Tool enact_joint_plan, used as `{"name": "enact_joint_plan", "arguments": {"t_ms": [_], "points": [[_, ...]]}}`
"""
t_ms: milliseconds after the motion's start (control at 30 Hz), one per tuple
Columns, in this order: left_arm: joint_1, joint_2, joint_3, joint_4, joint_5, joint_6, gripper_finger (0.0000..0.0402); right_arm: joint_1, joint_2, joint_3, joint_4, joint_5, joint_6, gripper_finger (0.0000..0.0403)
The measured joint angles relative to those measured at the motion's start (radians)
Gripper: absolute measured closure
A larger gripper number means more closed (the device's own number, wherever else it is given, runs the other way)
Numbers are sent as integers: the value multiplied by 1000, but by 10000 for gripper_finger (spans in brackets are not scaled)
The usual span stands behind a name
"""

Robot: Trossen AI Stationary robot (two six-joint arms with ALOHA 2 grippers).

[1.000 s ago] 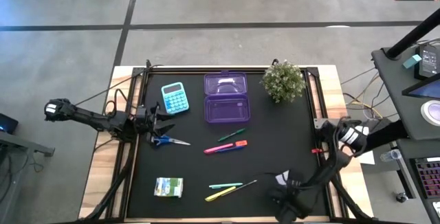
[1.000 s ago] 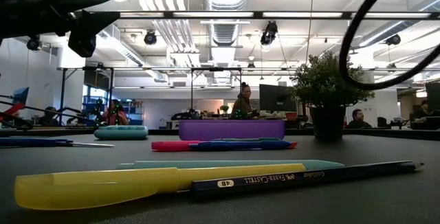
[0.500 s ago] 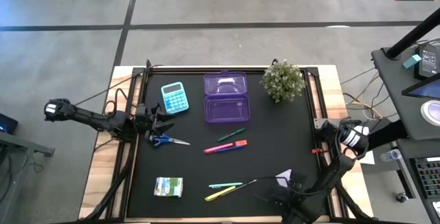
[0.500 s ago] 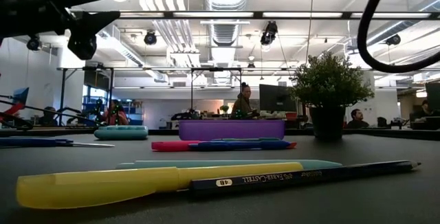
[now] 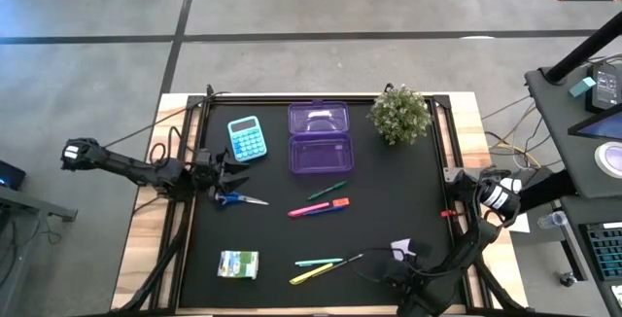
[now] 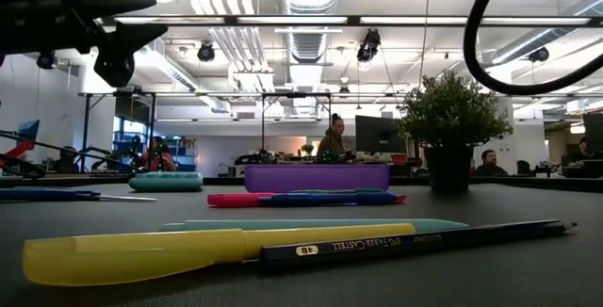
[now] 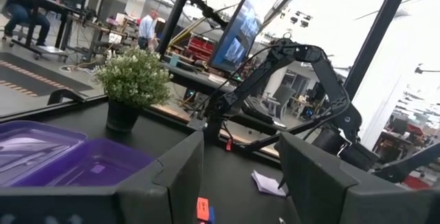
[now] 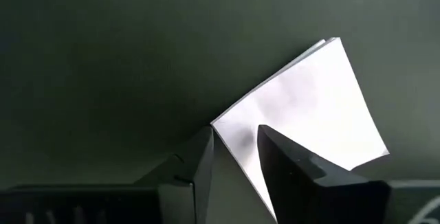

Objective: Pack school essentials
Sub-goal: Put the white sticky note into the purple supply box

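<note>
White pad (image 8: 302, 107) corner between right gripper (image 8: 234, 152) narrowed fingers, left gripper (image 7: 237, 176) apart above scissors (image 5: 233, 198).

right tool (image 8: 234, 148) narrowed, at white pad (image 8: 302, 128)

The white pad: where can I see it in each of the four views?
High view: white pad near the front right of the mat, beside the right gripper.
Low view: not visible.
Left wrist view: pale patch on the mat, between the fingers.
Right wrist view: fills the middle.
Shared landmark: potted plant.
</note>
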Motion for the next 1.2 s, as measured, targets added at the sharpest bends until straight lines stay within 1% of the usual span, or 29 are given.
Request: {"name": "enact_joint_plan", "arguments": {"t_ms": [100, 267, 433, 600, 800, 1000, 1200], "points": [[0, 11, 0, 0, 0, 0, 228, 0, 0, -3, 4, 0, 29, 316], [0, 26, 0, 0, 0, -10, 228, 0, 0, -3, 17, -1, 78, 358], [0, 26, 0, 0, 1, -132, 228, -1, 0, -4, 19, -1, 150, 390], [0, 26, 0, 0, 2, -138, 228, -1, -12, -5, 32, -6, 242, 394], [0, 26, 0, 0, 2, -138, 228, 6, -94, -8, 45, 14, 383, 394], [0, 26, 0, 0, 2, -139, 228, 5, -183, -9, 68, 105, 523, 395], [0, 26, 0, 0, 2, -139, 228, 4, -231, -3, 84, 213, 607, 395]]}}
